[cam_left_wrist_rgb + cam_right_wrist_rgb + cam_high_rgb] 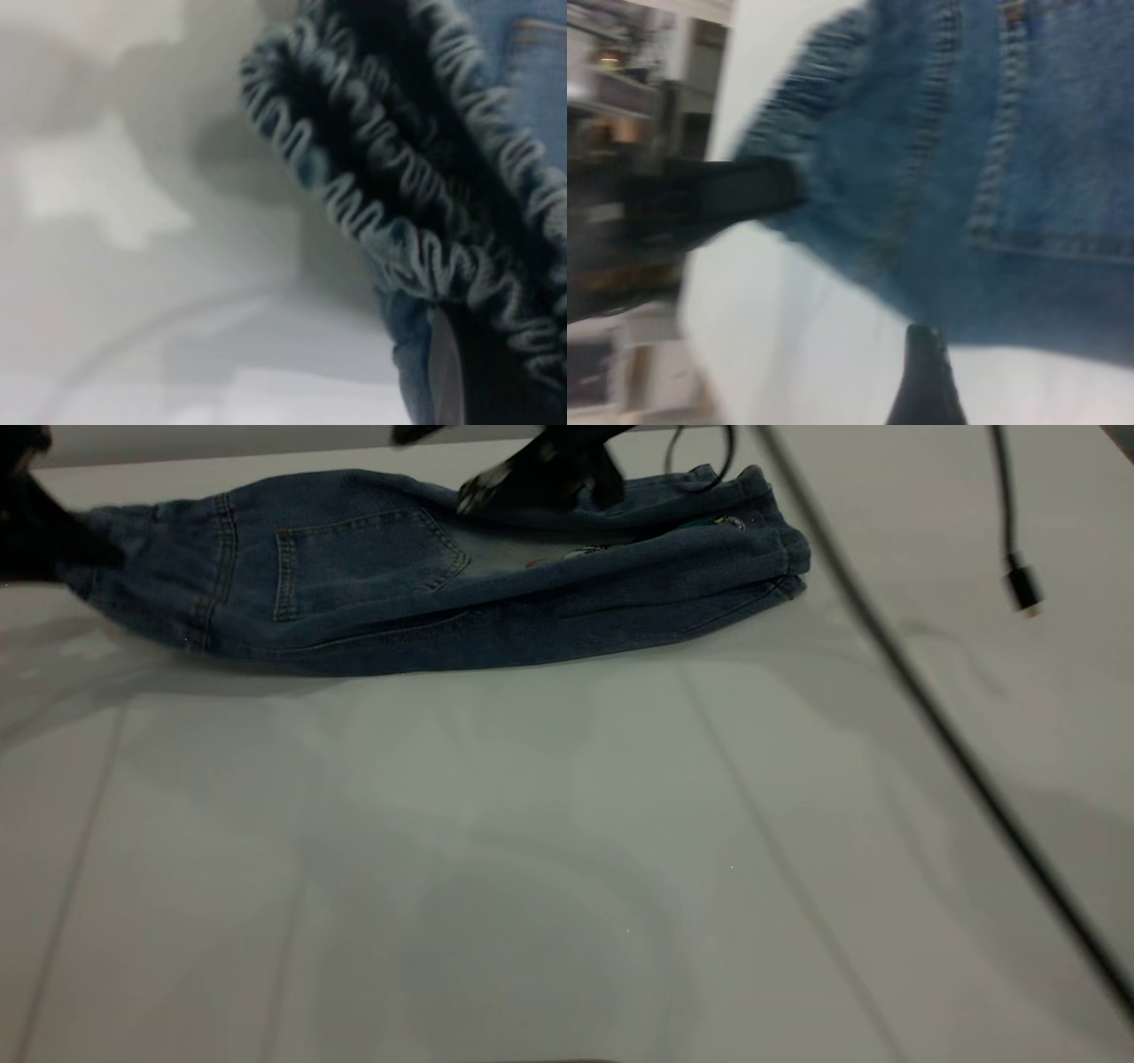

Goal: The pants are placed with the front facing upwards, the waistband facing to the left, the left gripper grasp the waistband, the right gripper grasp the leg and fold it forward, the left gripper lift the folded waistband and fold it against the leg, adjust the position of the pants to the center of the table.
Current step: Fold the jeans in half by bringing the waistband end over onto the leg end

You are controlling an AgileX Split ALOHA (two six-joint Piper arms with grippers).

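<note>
The near bench point(549, 850) is bare. Far back lie the pants point(425, 593), already folded lengthwise, back pocket up. The left gripper point(40, 540) is clamped on the waistband point(399, 212). The right gripper point(540, 478) hovers above the leg; its jaws stand part open. Judged next: lift the waistband over toward the hem, then centre the bundle.

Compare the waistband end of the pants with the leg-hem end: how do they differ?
The waistband, at the exterior view's left, is gathered and ruched, and the left gripper holds it; the leg hems, at the right, are smooth and stacked, with no gripper on them. The right gripper hovers mid-pants. Both ends are blue denim.
</note>
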